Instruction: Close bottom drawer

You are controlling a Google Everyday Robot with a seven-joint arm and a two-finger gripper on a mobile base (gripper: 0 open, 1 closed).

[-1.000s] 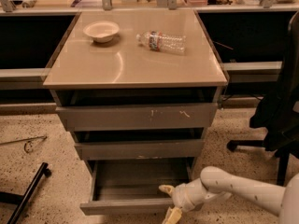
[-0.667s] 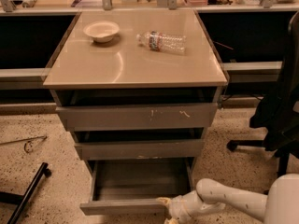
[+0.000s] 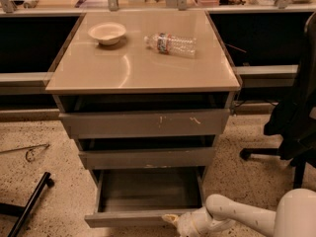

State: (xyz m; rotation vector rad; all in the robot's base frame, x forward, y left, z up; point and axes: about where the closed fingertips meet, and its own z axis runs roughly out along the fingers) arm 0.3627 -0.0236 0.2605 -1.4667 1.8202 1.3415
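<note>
The bottom drawer of the grey cabinet is pulled out, showing its shallow grey box interior; its plain front runs along the bottom of the view. My gripper on the white arm comes in from the lower right and sits against the right part of the drawer front. Above are the middle drawer with a pale chip and the top drawer with white scratches, both slightly open.
On the cabinet's tan top stand a white bowl and a lying plastic bottle. A black office chair stands at the right. A black bar and a wire lie on the speckled floor at left.
My arm has swung left and lower; the gripper moved from over the drawer's right corner down to the drawer front. The drawer looks equally far out.
</note>
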